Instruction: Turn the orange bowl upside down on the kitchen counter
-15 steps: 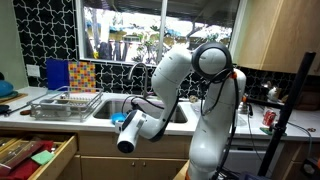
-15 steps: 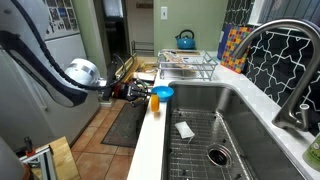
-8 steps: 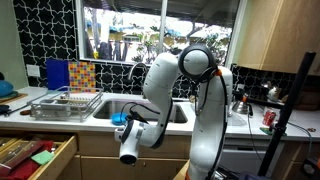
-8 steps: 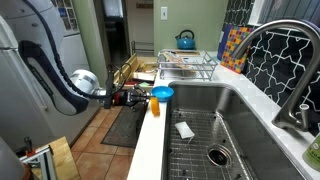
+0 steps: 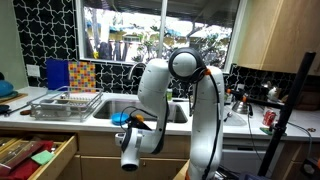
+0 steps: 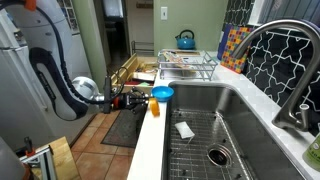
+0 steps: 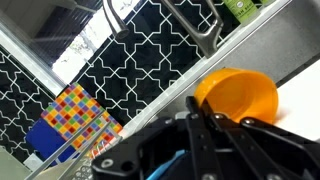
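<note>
The orange bowl is small and bright, and it is tilted on its side with its hollow facing the wrist camera. My gripper is shut on its rim. In both exterior views the orange bowl hangs at the front edge of the pale kitchen counter, right beside a blue bowl. The gripper reaches it from in front of the counter, with the wrist hanging below counter height. Whether the bowl touches the counter I cannot tell.
The steel sink with its grid lies just behind the bowls, under a tall faucet. A wire dish rack stands further along the counter. An open drawer juts out below. A red can stands at the counter's other end.
The arm has folded in closer and the wrist has dropped lower in front of the counter. The gripper has stayed shut on the orange bowl, which has stayed at the counter edge.
</note>
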Available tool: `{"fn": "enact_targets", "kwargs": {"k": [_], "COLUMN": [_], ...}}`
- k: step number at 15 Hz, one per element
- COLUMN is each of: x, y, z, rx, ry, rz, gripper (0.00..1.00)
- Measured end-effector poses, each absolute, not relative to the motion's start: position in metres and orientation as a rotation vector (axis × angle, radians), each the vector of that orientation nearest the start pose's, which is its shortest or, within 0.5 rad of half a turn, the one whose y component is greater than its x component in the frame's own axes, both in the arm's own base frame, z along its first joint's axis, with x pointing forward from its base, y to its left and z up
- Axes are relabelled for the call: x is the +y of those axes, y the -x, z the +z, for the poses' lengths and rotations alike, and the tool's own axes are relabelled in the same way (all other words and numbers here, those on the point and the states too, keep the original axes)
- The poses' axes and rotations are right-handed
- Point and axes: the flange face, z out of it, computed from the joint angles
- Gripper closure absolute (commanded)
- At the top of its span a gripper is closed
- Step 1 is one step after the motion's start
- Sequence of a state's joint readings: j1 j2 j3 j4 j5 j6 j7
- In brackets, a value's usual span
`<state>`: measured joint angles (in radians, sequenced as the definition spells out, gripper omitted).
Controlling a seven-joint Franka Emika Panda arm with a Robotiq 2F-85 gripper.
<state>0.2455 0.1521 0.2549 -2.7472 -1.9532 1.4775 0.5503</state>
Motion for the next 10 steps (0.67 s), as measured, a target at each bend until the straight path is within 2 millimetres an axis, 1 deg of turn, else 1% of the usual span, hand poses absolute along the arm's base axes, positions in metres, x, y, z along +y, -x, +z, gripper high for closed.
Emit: {"fn": "enact_targets", "kwargs": {"k": [1, 2, 3, 4, 5, 9, 10], "x": [0.083, 0.083, 0.084, 0.084, 0.084, 0.085, 0.085], "y": [-0.367, -0.366, -0.366, -0.365, -0.365, -0.36, -0.359], "z": [0.211, 0.21, 0.209, 0.206, 0.205, 0.191, 0.188], "rx": [1.03, 1.029, 1.029, 1.036, 1.037, 1.065, 1.071], "ry": [-0.973, -0.966, -0.961, -0.96, -0.958, -0.964, -0.965], "rz": [0.056, 0.053, 0.051, 0.049, 0.048, 0.046, 0.046], "gripper": [0.93, 0.76, 0.68, 0.67, 0.61, 0.3, 0.25]}}
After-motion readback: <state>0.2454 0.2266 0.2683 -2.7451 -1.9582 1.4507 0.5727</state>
